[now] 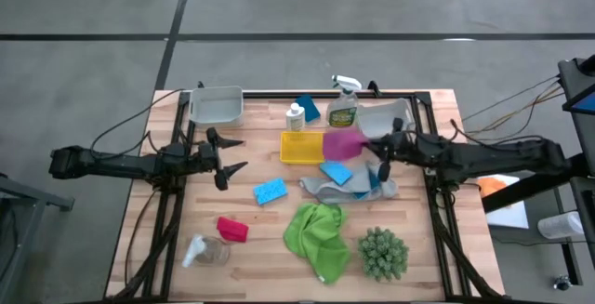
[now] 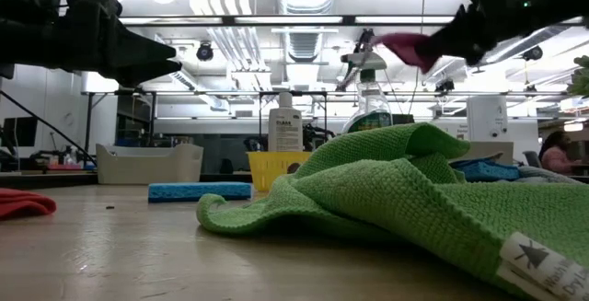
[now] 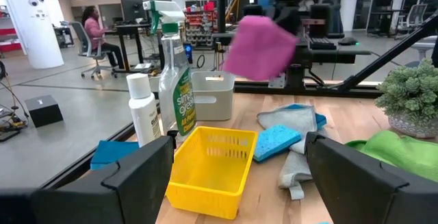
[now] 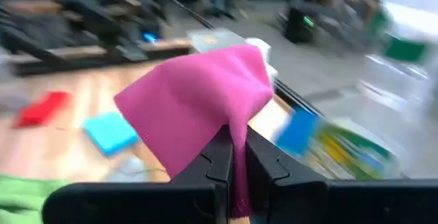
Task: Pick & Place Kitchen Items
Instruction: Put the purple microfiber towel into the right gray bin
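On my left, the left gripper (image 1: 234, 153) hovers with fingers spread, holding nothing, beside the yellow rectangular plastic tray (image 1: 299, 148). My right gripper (image 1: 376, 154) is pinched on the magenta cloth (image 1: 342, 142), which hangs above the tray's right end, long axis running toward the left arm.

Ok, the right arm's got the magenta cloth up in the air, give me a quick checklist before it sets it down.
1. Right gripper shut on the magenta cloth: ok.
2. Cloth lifted clear of the table: ok.
3. Cloth hangs above the yellow tray's right end: ok.
4. Tray empty: ok.
5. Left gripper open, holding nothing, left of the tray: ok.
6. Spray bottle just behind the cloth, clearance: cannot tell.
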Controlling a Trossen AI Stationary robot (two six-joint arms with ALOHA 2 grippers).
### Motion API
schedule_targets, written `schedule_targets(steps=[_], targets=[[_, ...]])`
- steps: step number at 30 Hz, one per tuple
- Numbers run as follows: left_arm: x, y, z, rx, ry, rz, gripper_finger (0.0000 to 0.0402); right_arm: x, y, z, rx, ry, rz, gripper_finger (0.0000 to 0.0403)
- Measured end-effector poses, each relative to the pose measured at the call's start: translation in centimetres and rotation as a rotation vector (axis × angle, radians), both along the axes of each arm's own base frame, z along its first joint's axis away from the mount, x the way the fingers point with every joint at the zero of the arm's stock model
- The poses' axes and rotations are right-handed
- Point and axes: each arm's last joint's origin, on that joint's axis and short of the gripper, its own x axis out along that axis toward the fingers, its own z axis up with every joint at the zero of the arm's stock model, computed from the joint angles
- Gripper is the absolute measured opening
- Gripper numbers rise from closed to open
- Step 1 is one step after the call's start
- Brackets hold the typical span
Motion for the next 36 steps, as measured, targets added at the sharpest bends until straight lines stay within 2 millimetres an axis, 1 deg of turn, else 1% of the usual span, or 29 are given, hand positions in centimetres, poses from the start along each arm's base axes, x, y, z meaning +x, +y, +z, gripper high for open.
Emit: schedule_targets(steps=[3,7,11,14,17,22,26,30,36], targets=[[0.0,0.0,0.0,0.000,0.000,0.000,0.0331,-0.9,-0.2,0.9,0.023,0.054,-0.099,0.0018],[0.0,0.0,0.0,0.000,0.000,0.000,0.0331,-1.6,-0.5,1.9,0.029,0.107,-0.224,0.0018],[0.0,0.0,0.0,0.000,-0.002,0.000,0.0331,-1.8,-0.7,2.8,0.025,0.152,-0.303,0.0018],[0.0,0.0,0.0,0.000,-0.003,0.000,0.0331,-1.5,-0.7,3.1,0.021,0.178,-0.318,0.0018],[0.0,0.0,0.0,0.000,-0.004,0.000,0.0331,-0.9,-0.7,3.1,0.026,0.198,-0.302,0.0018],[0.0,0.0,0.0,0.000,-0.007,-0.007,0.0331,0.4,-0.5,2.3,0.058,0.227,-0.222,0.0018],[0.0,0.0,0.3,0.001,-0.033,-0.008,0.0331,2.1,-0.3,2.0,0.079,0.207,-0.113,0.0018],[0.0,-0.1,0.7,0.000,-0.073,-0.023,0.0331,3.9,-0.1,2.0,0.052,0.167,-0.018,0.0018],[0.0,-0.1,0.7,0.000,-0.077,-0.026,0.0331,5.2,-0.1,1.9,0.036,0.219,0.006,0.0018]])
